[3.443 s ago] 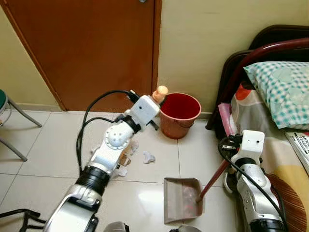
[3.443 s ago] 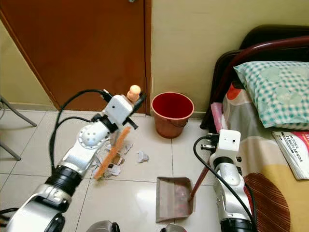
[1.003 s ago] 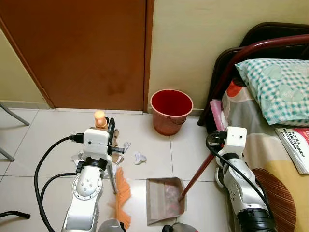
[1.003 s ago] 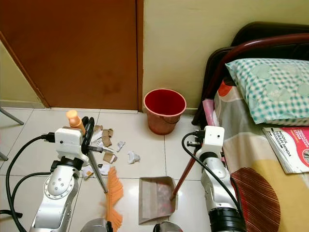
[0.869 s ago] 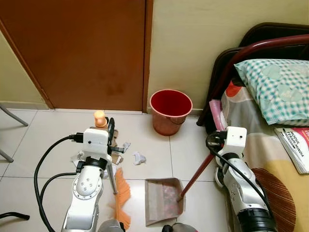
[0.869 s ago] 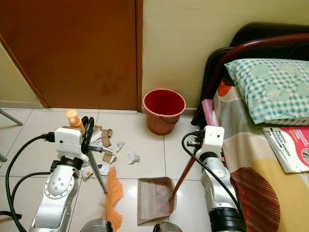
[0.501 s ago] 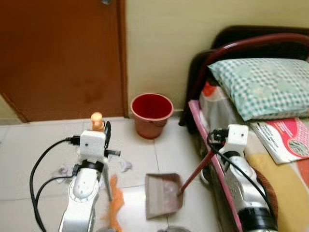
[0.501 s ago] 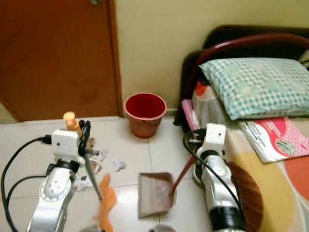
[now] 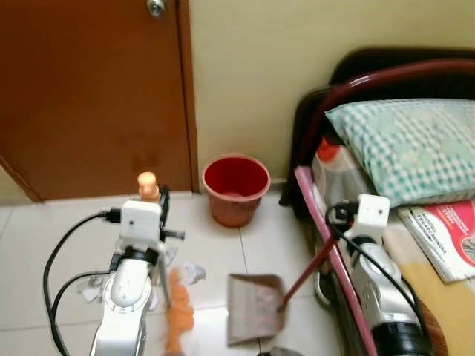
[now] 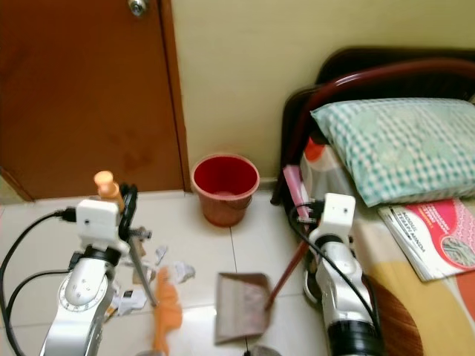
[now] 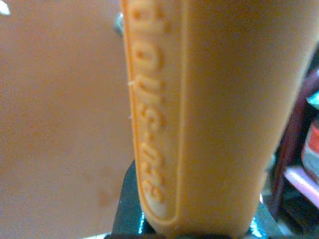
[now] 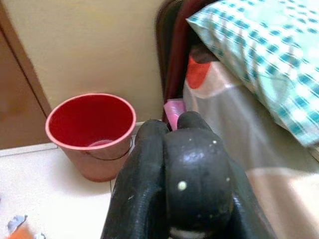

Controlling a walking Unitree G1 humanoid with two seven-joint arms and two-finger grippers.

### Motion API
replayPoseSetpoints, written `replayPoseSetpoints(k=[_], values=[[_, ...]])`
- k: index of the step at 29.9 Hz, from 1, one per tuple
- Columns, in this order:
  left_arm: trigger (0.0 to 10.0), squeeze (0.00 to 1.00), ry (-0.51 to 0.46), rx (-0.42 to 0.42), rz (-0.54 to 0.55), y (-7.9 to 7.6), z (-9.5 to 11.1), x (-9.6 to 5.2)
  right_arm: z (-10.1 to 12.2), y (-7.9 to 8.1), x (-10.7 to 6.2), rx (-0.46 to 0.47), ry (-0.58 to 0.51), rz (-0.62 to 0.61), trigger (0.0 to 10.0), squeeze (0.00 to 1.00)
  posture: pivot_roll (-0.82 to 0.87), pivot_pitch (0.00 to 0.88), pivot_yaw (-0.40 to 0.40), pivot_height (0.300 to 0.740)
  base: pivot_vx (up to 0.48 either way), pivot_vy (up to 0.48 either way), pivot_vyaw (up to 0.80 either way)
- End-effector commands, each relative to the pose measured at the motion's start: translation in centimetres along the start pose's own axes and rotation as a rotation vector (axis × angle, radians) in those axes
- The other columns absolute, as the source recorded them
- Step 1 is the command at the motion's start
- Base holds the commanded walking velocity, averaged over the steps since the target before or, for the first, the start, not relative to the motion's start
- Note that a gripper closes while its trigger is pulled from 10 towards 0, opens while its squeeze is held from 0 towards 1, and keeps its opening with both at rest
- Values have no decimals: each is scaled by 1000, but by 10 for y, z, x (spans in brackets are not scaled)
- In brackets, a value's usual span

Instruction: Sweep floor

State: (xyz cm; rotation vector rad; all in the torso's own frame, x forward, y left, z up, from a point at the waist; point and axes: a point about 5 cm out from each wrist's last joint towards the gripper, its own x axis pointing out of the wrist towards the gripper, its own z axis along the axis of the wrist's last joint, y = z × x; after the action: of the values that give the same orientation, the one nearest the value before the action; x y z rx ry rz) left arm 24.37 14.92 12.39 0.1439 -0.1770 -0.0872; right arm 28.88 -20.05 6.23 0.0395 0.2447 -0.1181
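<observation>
Your left gripper [image 9: 158,204] is clamped on the broom [image 9: 177,310] handle, bristles down on the tiles beside paper scraps [image 9: 194,271]. Your right gripper [image 12: 172,164] grips the dustpan [image 9: 254,305] handle, the pan flat just right of the bristles, before the red bucket [image 9: 235,188].

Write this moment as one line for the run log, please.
left gripper: shut on broom | right gripper: shut on dustpan | paper scraps: on floor | red bucket: by wall
</observation>
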Motion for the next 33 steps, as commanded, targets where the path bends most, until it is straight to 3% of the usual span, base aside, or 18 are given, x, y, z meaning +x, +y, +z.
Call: replayPoseSetpoints(k=[1,11,19,23,25,29,33], values=[[10000,0,-43,15,-12,-1,9,3,7,3,2,19,-35,9,10000,0,31,17,-56,740,0,0,0],[10000,0,-82,37,-39,-3,18,15,15,8,8,30,-63,4,10000,0,22,25,-38,740,0,0,0],[10000,0,-135,56,-6,3,24,45,28,17,24,69,-64,-6,10000,0,12,50,-43,740,0,0,0],[10000,0,-148,89,-39,7,23,56,33,19,26,65,-71,-4,10000,0,0,59,-44,740,0,0,0],[10000,0,-137,109,-120,6,18,69,32,17,26,66,-71,-9,10000,0,-10,65,-41,740,0,0,0],[10000,0,-115,154,-228,-5,8,82,29,11,23,68,-70,-39,10000,0,-34,78,-27,740,0,0,0],[10000,0,-99,131,-258,-10,5,89,30,7,23,69,-79,-62,10000,0,-40,88,-20,740,0,0,0]])
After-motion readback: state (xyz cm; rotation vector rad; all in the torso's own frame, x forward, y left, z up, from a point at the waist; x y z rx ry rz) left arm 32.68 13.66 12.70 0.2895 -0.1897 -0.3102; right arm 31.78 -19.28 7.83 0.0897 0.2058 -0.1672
